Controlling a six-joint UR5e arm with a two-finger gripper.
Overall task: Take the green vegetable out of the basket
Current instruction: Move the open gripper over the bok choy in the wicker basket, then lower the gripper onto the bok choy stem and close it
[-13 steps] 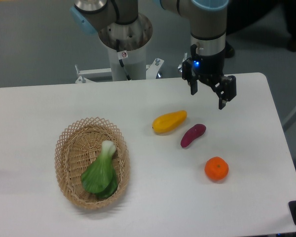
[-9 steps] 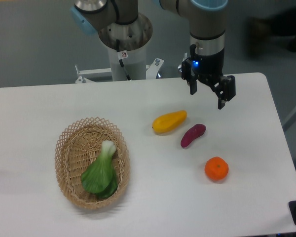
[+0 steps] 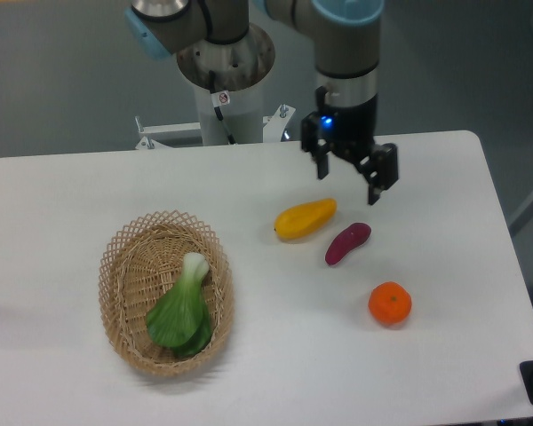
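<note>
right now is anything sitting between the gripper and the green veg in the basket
Nothing visible blocks it. The open gripper hangs above the table, up and right of the green vegetable. The yellow fruit lies just below the gripper, low on the table.

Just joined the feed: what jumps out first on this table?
The bright green vegetable lying in the wicker basket at front left stands out most. Right of it, a yellow fruit, purple sweet potato and orange lie on the table, with the open gripper hovering just behind them.
</note>
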